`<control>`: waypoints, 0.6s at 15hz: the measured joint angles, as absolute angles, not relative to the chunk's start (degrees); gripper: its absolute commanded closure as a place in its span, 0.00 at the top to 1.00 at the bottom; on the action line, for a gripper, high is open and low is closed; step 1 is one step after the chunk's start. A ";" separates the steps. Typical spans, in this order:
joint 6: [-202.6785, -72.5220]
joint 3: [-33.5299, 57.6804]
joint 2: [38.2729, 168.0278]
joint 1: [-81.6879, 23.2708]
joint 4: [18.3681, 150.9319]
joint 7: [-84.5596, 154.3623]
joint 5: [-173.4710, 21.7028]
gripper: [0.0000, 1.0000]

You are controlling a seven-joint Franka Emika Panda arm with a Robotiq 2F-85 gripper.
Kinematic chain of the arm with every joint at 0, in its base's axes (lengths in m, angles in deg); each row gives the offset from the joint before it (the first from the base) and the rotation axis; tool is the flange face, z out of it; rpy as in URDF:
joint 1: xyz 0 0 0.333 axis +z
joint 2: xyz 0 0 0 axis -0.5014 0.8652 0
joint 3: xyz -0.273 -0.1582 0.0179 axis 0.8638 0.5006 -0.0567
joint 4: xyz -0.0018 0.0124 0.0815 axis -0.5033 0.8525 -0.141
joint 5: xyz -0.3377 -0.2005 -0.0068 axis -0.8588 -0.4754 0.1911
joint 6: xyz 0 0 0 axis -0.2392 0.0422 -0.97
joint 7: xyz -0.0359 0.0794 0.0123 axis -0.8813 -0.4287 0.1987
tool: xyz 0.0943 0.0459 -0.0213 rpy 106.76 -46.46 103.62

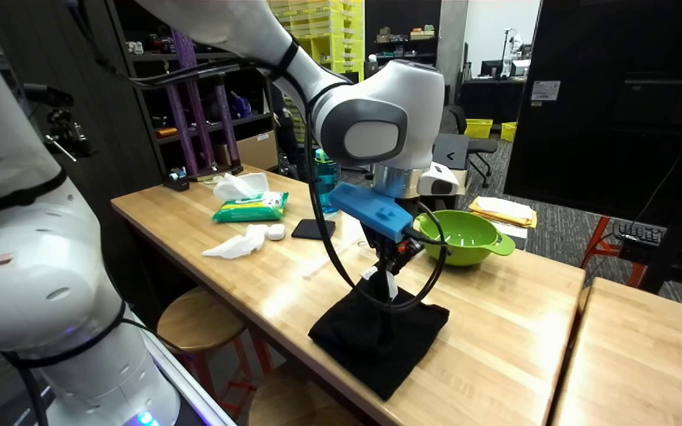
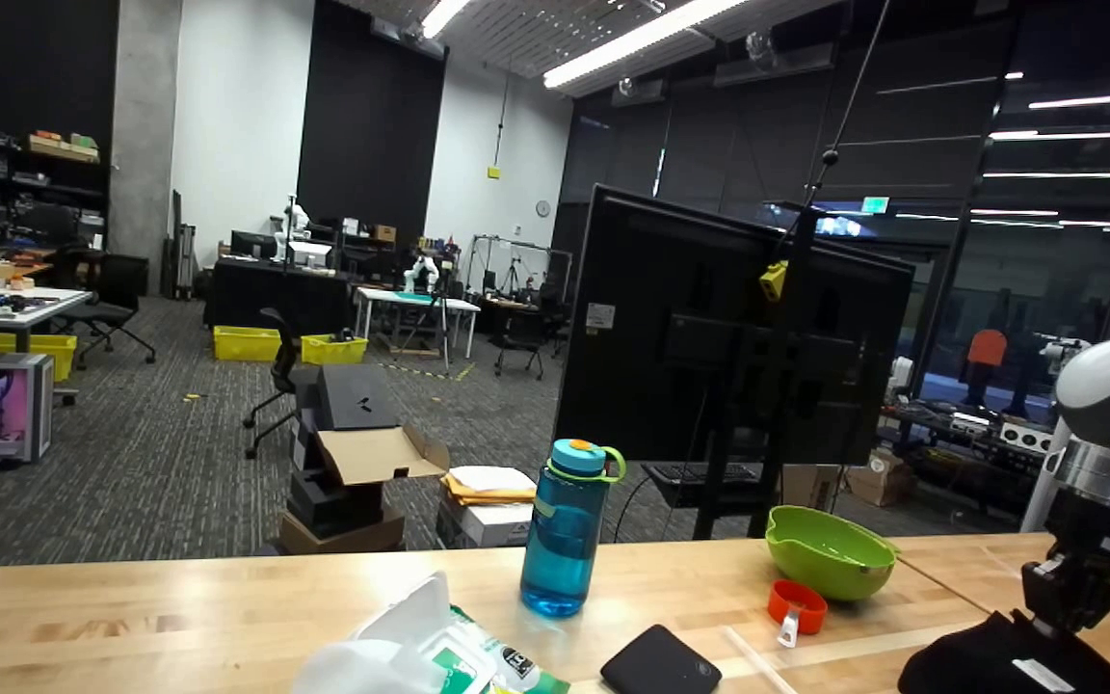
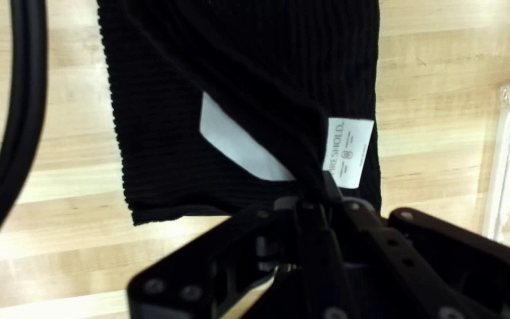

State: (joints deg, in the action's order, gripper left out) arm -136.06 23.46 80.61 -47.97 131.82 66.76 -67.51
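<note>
A black ribbed cloth (image 1: 376, 355) lies on the wooden table near its front edge. It shows in both exterior views, cut off at the lower right of one (image 2: 1008, 660). In the wrist view the cloth (image 3: 162, 146) has a raised black fold (image 3: 255, 102) running diagonally into the jaws. My gripper (image 3: 317, 195) is shut on that fold, just above the cloth. It also shows in the exterior views, pointing down over the cloth (image 1: 385, 290) (image 2: 1051, 622). A white printed label (image 3: 348, 150) and another white tag (image 3: 241, 141) show beside the fold. The fingertips are partly hidden by dark fabric.
A green bowl (image 1: 465, 236) and a red ring-shaped item (image 2: 798, 607) stand behind the gripper. A blue bottle (image 2: 565, 530), a wipes pack (image 1: 252, 207), a black flat case (image 1: 313, 229), crumpled tissue (image 1: 240, 242) and a wrapped white strip (image 3: 505, 164) are on the table.
</note>
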 measured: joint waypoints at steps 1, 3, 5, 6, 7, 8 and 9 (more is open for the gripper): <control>-136.26 23.45 80.02 -47.87 132.54 65.85 -68.35 0.01; -137.08 23.43 79.16 -47.46 133.76 64.92 -68.99 0.01; -138.31 23.41 78.62 -46.67 134.76 64.92 -68.98 0.01; -138.96 23.41 78.40 -46.19 135.18 65.03 -68.85 0.01; -139.56 23.41 78.19 -45.68 135.55 65.12 -68.69 0.01; -140.10 23.41 78.09 -45.20 135.79 65.13 -68.63 0.01; -140.51 23.40 78.00 -44.79 135.96 65.14 -68.61 0.01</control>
State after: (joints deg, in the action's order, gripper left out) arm -140.51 23.40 78.00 -44.79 135.96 65.14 -68.61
